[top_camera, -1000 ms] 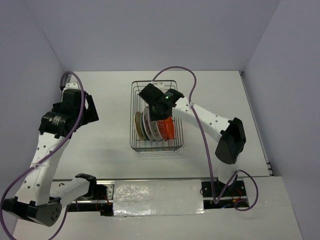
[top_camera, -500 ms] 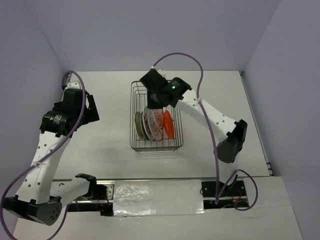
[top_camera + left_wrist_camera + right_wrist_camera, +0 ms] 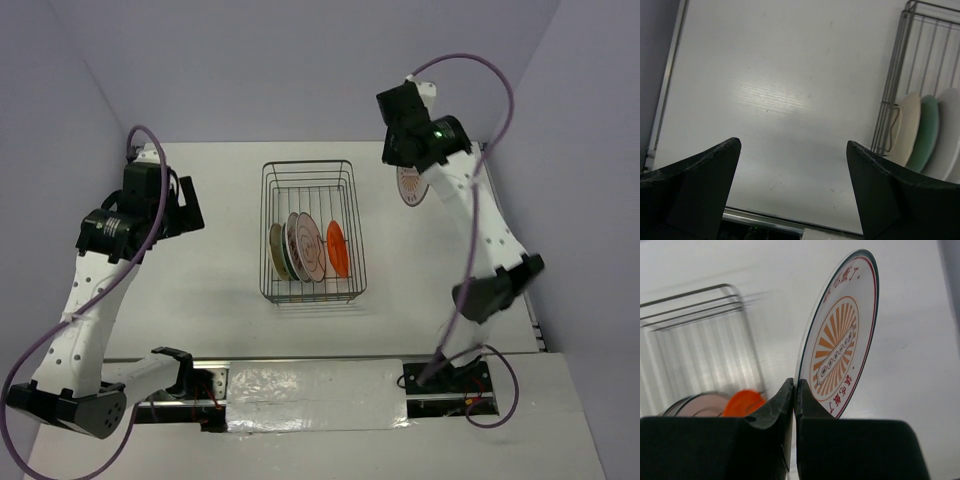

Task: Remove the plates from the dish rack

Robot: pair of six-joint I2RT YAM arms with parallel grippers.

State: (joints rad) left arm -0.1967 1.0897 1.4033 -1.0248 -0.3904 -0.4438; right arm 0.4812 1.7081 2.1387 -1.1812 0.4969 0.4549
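I see a white tabletop from above, the dish rack at its middle holding upright plates. Left wrist view: my left jaws gape wide over bare tabletop beside the rack. Right wrist view: my right jaws clench the rim of a sunburst plate, clear of the rack.

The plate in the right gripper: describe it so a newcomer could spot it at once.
Start at the wire dish rack and look to its far right, outside it. There the right gripper pinches one plate by its rim. It alone is out of the rack, white with an orange sunburst and red characters.
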